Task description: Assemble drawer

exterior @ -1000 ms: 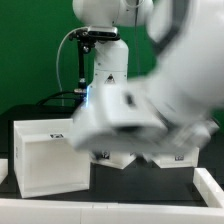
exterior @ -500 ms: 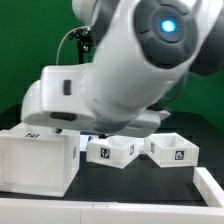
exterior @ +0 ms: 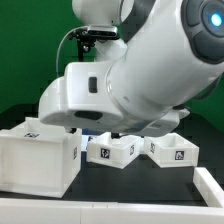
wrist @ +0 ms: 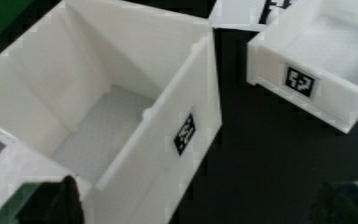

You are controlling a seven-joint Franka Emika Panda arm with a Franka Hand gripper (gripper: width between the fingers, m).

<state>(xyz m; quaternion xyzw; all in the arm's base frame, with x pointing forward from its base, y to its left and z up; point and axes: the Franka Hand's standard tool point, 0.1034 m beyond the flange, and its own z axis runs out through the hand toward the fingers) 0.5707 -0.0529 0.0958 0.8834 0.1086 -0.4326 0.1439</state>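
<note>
The gripper (wrist: 197, 205) is seen spread wide with nothing held, its dark fingers (wrist: 43, 203) poised astride a side wall of the drawer's open housing (wrist: 105, 110). The housing is set at the exterior view's left, with the trays (exterior: 112, 150) beside it. If the gripper is lowered off-centre, a finger could be driven onto a thin wall and the housing shoved or tipped. Against half a second earlier, the arm (exterior: 150, 80) is swung further toward the exterior view's right, while housing and trays are left unmoved.

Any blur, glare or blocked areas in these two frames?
Exterior view: the arm looms close and soft, hiding much of the scene; its blue light flares; the housing and two trays look fairly sharp. Wrist view: evenly lit, slightly soft, with the tray tag distinct.
</note>
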